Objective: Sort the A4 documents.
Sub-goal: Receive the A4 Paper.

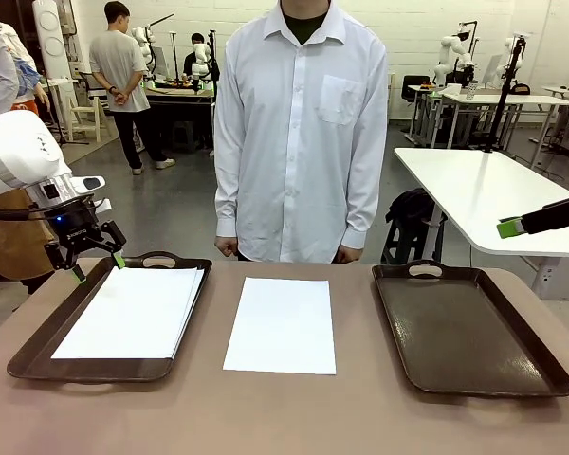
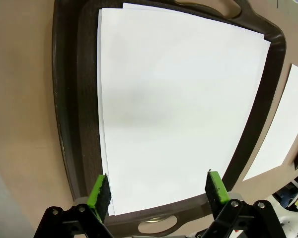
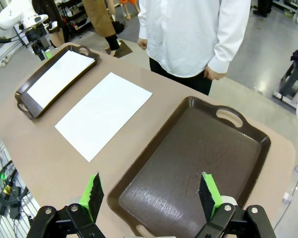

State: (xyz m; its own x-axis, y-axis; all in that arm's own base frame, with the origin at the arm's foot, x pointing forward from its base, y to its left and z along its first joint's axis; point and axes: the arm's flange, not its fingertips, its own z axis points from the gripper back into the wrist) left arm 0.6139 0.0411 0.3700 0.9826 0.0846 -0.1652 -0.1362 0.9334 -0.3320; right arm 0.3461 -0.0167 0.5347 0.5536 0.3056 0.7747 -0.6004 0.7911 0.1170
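Brown laminate table (image 1: 284, 417) carries two dark trays with one sheet (image 1: 283, 324) lying flat between them, apart from both, with strips of bare tabletop along its long edges. The left tray (image 1: 38, 346) holds a stack (image 1: 128, 313) of sheets, edges slightly fanned, a margin of tray floor around it. The left gripper (image 1: 99, 266) hovers over that tray's far left corner, fingers spread. The right tray (image 1: 474, 332) shows glossy floor from rim to rim; the right gripper (image 3: 151, 193) hangs raised at the table's right side, fingers wide apart. A person (image 1: 299, 123) stands at the far edge, hands down. Beyond lie grey floor and white tables
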